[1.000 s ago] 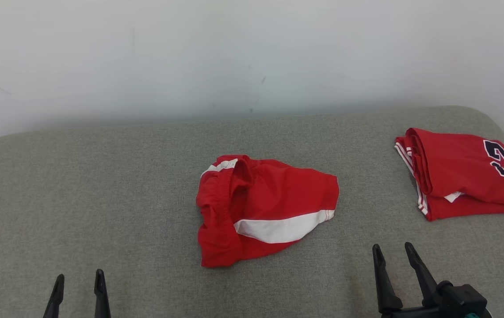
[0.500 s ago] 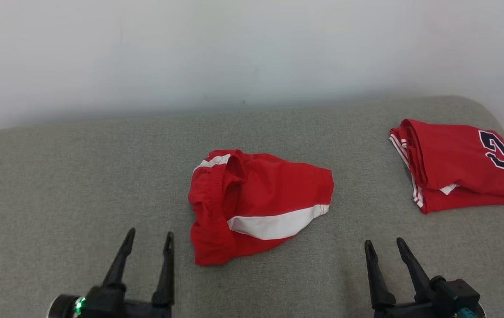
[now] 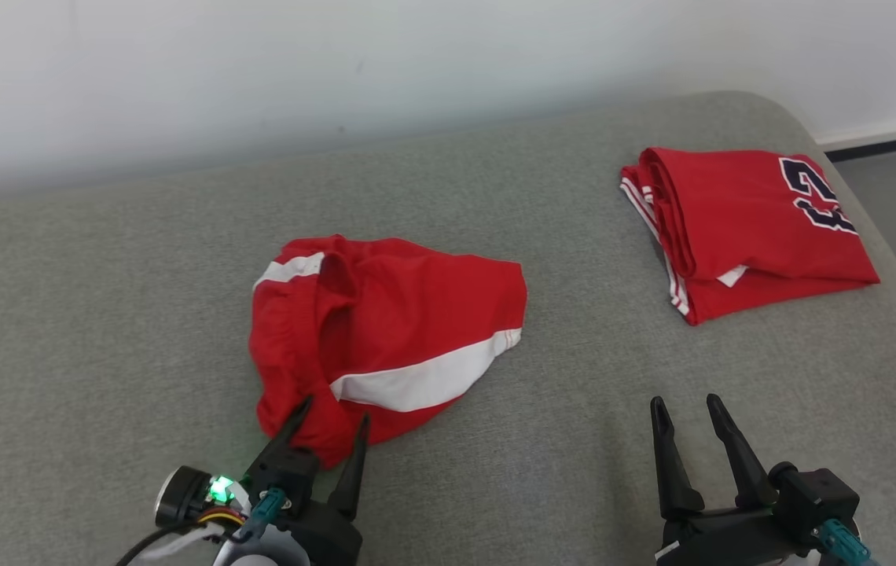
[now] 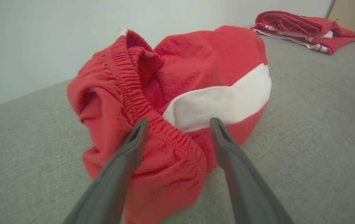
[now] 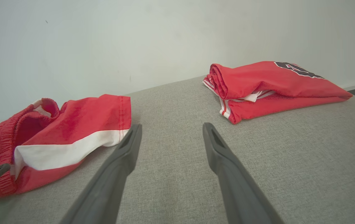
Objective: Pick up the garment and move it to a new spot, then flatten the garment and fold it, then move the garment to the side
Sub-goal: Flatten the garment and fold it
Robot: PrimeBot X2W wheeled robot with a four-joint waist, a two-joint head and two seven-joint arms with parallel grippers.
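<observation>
At the crumpled red-and-white fabric shorts (image 3: pixel 401 314), we hold our left hand (image 3: pixel 336 409) wide astride the elastic waistband (image 4: pixel 168 138) to pinch it; our right hand (image 3: pixel 684 399) hovers, equally wide.

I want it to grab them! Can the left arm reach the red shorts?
Probably yes: the left end effector hangs open right at the near edge of the red shorts, nothing blocking.

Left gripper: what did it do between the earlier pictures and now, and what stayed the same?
The left gripper moved forward and inward to the crumpled red shorts. Its open fingers now straddle the near waistband, gripping nothing yet. The head camera shifted too. The right gripper stayed open over the grey cushion. The shorts and the folded jersey lie as before.
</observation>
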